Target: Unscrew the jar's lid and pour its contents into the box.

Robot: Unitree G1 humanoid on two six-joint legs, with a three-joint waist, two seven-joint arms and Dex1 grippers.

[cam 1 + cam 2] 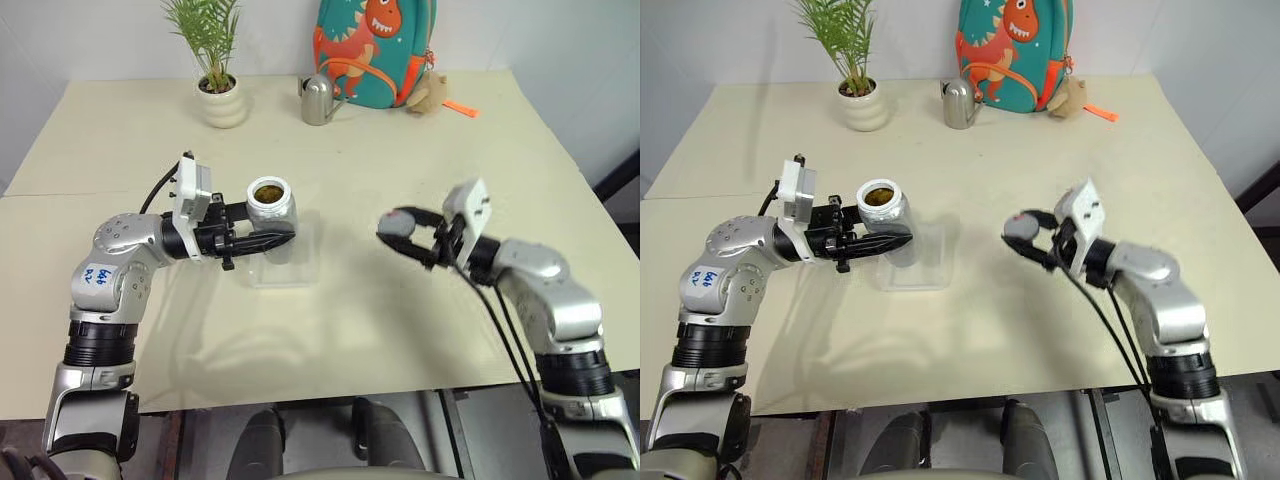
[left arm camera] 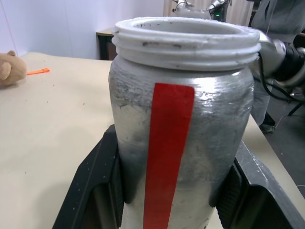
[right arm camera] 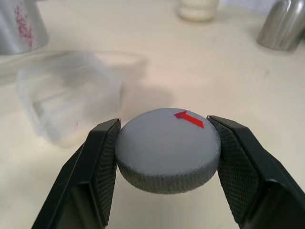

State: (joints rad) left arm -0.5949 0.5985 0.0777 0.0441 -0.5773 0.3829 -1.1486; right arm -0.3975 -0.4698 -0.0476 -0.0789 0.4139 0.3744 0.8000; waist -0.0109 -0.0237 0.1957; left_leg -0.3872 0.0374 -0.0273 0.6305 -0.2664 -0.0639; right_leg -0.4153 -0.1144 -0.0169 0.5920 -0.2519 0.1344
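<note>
Left eye view: left gripper [image 1: 283, 240] clamps the open, upright jar [image 1: 270, 212] directly above the box [image 1: 285, 262]; right gripper [image 1: 392, 232] holds the lid [image 1: 397, 222].

The small silvery-grey jar with a red stripe [image 2: 181, 143] looks fairly smooth and shiny. The round grey lid [image 3: 167, 149] has a bumpy rim. The clear plastic box [image 3: 66, 102] looks smooth. The silver metal watering can [image 1: 319, 101] is shiny.

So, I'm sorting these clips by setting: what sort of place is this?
Probably an indoor lab or office staged as a home tabletop: a plain beige table against a white wall, with a potted plant, a dinosaur backpack and a small metal watering can as props.
</note>
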